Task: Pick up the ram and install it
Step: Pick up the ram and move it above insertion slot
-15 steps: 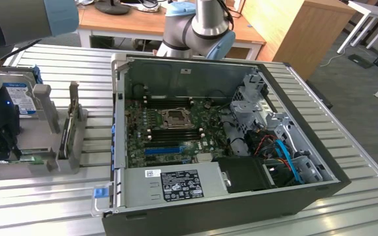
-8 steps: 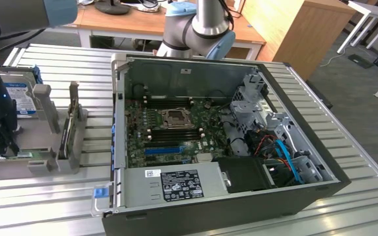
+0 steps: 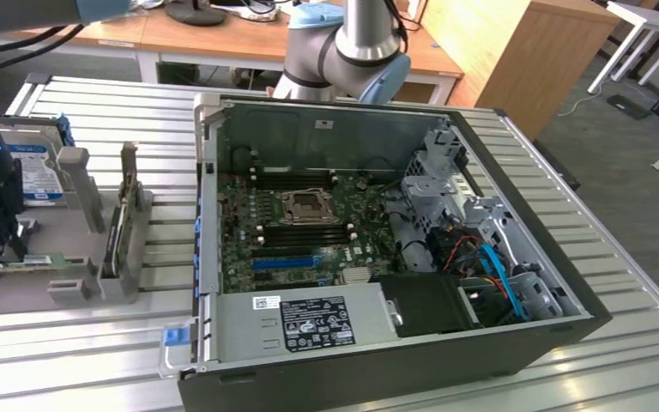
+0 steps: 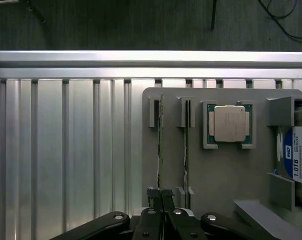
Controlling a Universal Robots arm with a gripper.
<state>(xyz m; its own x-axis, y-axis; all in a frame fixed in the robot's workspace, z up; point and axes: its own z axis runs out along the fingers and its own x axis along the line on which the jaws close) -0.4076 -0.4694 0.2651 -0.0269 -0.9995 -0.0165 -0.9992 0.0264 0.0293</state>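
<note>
claw (image 4: 161, 200): i see it pinched almost shut on the ram (image 4: 160, 145).
ram: on edge, lifted out of its slot, inside the pinch.
grey holder (image 4: 225, 175): second stick (image 4: 185, 145) beside claw; processor (image 4: 229, 123), hard drive (image 4: 298, 157) farther.

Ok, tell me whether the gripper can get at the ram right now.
Likely yes: the gripper sits at the ram, jaws closed on it; the neighbouring stick stands apart in its own slot.
</note>
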